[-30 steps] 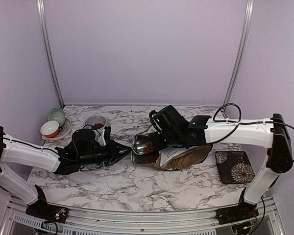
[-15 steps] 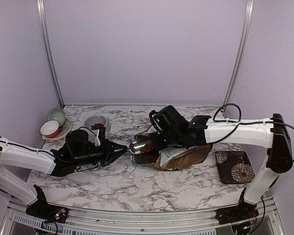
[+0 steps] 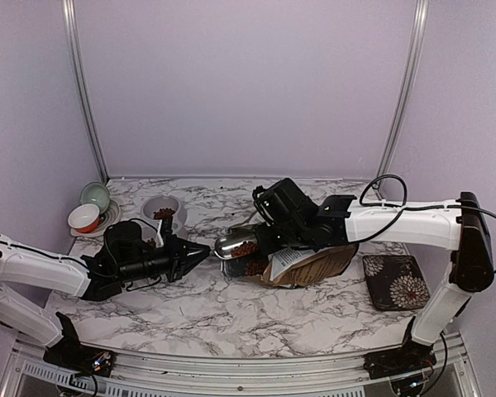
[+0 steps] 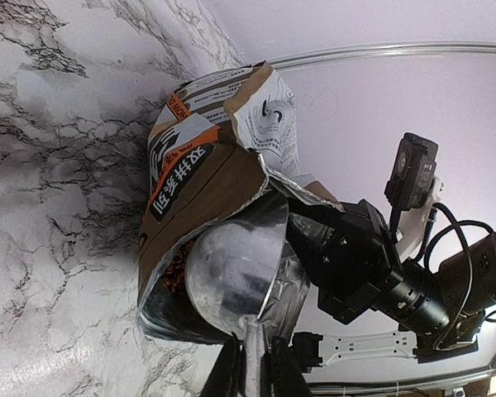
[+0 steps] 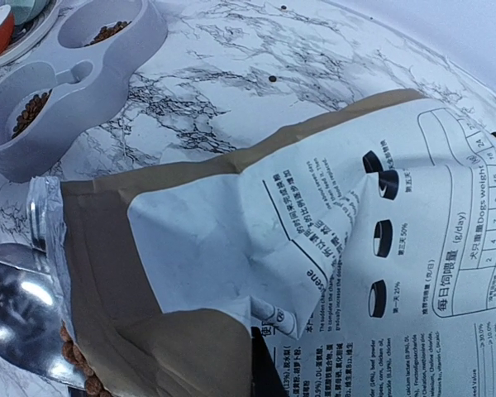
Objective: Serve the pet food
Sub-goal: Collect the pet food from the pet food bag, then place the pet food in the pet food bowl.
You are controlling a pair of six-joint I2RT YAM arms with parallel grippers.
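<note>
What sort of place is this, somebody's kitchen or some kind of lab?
Most likely a robot test cell staged as a pet-feeding spot, not a home: robot arms mounted at a marble-patterned table, bare lilac walls with metal rails, a dog-food bag and kibble in a grey double feeder.

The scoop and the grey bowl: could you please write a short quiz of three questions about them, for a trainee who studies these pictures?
1. True or false: the scoop carries kibble.
2. What holds the scoop's handle? A the left gripper; B a person's hand; C nothing.
3. Fill in: the grey double bowl has kibble in ___ of its wells.
Key: 1 true; 2 A; 3 both.
</note>
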